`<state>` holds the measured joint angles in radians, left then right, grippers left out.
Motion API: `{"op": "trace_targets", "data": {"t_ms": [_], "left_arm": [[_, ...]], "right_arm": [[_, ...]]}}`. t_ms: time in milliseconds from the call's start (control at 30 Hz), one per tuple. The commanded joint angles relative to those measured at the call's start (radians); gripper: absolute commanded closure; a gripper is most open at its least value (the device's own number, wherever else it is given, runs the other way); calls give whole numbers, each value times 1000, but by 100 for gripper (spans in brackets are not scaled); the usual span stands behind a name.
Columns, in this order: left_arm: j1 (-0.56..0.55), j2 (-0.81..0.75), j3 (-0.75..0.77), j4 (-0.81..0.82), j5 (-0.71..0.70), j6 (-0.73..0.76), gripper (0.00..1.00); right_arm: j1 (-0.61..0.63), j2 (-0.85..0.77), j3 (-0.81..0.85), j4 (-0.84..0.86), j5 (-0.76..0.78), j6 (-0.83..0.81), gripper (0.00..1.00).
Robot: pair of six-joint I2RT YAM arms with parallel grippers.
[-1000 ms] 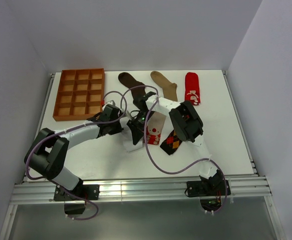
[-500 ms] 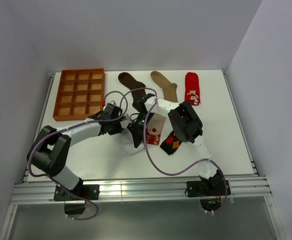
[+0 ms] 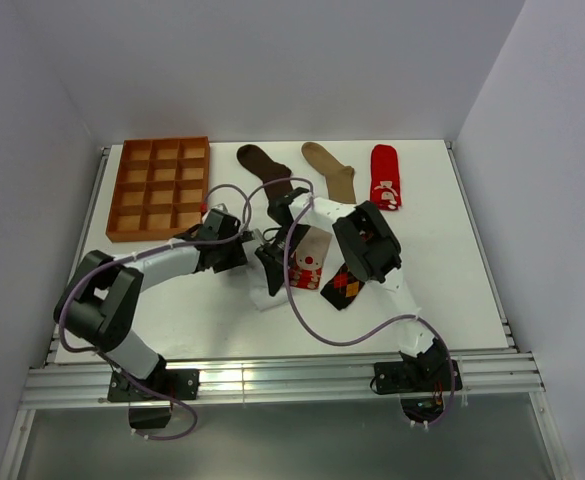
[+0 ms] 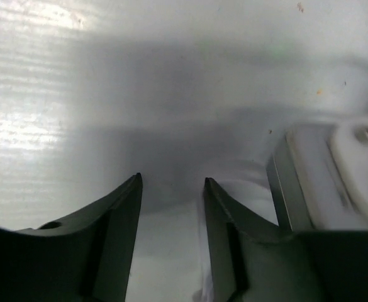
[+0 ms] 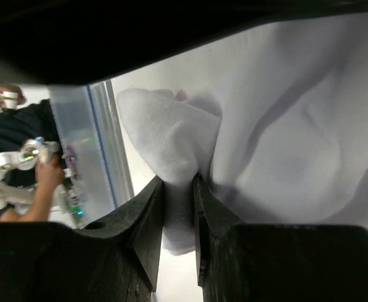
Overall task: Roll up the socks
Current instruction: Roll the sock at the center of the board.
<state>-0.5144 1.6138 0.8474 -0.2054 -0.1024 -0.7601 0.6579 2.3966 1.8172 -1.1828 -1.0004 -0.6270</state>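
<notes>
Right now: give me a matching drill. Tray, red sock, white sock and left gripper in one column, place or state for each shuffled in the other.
1. tray
2. red sock
3. white sock
4. left gripper

A. open, nothing between the fingers
B. pinched in the right gripper
C. far left corner
D. right end of the far sock row

Pairs: 1-C, 2-D, 3-B, 4-A
</notes>
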Motion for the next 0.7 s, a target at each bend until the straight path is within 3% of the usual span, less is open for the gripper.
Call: {"op": "trace_targets", "data": {"t_ms": [0,267,667], "left_arm": [[-21,-115,-27,72,13,13,48],[-91,-274,-137,198,23,42,43],[-231,-318,-334,463,107,59,48]], "right_arm": [[28,93,56,5,85,3,87],[25,193,188,-104,32,-8,86],[11,228,218,-77,48,23,86]]}}
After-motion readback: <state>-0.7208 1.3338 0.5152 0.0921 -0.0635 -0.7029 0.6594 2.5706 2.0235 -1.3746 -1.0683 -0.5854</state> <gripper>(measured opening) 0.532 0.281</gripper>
